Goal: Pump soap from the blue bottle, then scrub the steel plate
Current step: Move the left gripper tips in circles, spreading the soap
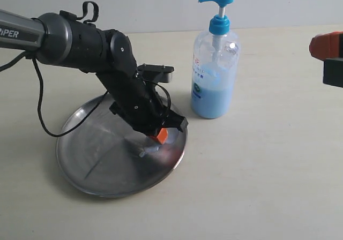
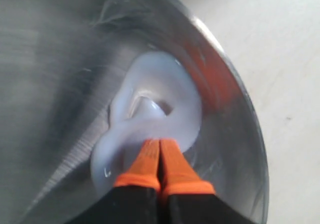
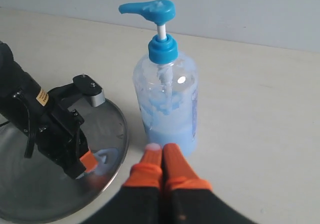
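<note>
- The pumping step looks done: a swirled whitish-blue smear of the soap lies on the steel plate. The scrubbing step is judged to be in hand.
- The left pincer is closed, its orange tips pressed together with nothing between them. The tips are set down into the near edge of the smear.
- In the exterior view the smear sits toward the plate's 3 o'clock side, just inside the rim. The rest of the plate shows bare metal, so little of it looks scrubbed.
- The next move would call for dragging the closed tips through the soap toward the plate's centre and 9 o'clock side. Pressure should stay light, since pressing down so near the rim could tip or slide the shallow plate.
- The right pincer is also closed and holds nothing. It hangs in the air well to the right of the blue bottle, with a pale dab on one tip, and probably has no part in the scrubbing.
- The plate is large, round, shallow and shiny, with a low raised rim and blurred reflections of the arm. It lies flat on the pale counter.
- The bottle stands upright on the counter at about 2 o'clock from the plate's centre, near the rim. Whether the two touch cannot be told.
- It is clear, with a bright blue pump head, and light-blue liquid fills its lower part.
</note>
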You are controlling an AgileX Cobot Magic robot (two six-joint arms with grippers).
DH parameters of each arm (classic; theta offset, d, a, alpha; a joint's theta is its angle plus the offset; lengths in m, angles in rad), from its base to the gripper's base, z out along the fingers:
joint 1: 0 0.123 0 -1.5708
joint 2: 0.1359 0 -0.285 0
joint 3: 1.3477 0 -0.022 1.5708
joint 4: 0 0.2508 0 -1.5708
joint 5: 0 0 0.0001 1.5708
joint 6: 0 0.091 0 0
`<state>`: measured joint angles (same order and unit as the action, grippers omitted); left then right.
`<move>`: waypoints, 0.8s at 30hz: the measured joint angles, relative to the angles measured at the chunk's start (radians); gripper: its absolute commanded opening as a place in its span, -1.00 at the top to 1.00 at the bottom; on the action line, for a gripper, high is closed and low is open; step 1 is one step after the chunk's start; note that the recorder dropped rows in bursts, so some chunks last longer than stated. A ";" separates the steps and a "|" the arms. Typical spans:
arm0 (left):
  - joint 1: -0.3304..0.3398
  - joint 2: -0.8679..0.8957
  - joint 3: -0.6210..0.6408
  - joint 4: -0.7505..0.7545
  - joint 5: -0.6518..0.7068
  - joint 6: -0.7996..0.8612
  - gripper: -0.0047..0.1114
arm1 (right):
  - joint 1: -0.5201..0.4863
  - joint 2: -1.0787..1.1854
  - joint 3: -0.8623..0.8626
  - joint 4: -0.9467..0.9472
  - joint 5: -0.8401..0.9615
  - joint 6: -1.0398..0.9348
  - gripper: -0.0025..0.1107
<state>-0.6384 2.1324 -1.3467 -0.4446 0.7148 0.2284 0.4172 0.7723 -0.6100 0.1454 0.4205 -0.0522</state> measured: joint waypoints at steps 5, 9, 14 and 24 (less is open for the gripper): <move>0.000 0.010 0.000 -0.034 -0.016 0.024 0.92 | 0.000 0.000 0.000 0.008 0.000 0.000 0.96; 0.000 0.012 0.000 -0.040 -0.027 0.026 0.92 | 0.000 0.000 0.000 0.010 0.000 0.000 0.96; 0.000 0.014 0.000 -0.072 -0.046 0.055 0.92 | 0.000 0.000 0.000 0.017 0.000 0.000 0.96; 0.000 0.018 0.000 -0.096 -0.138 0.085 0.92 | 0.000 0.000 0.000 0.023 0.002 0.000 0.96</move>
<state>-0.6384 2.1504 -1.3467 -0.5410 0.5767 0.3138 0.4172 0.7723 -0.6100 0.1682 0.4223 -0.0522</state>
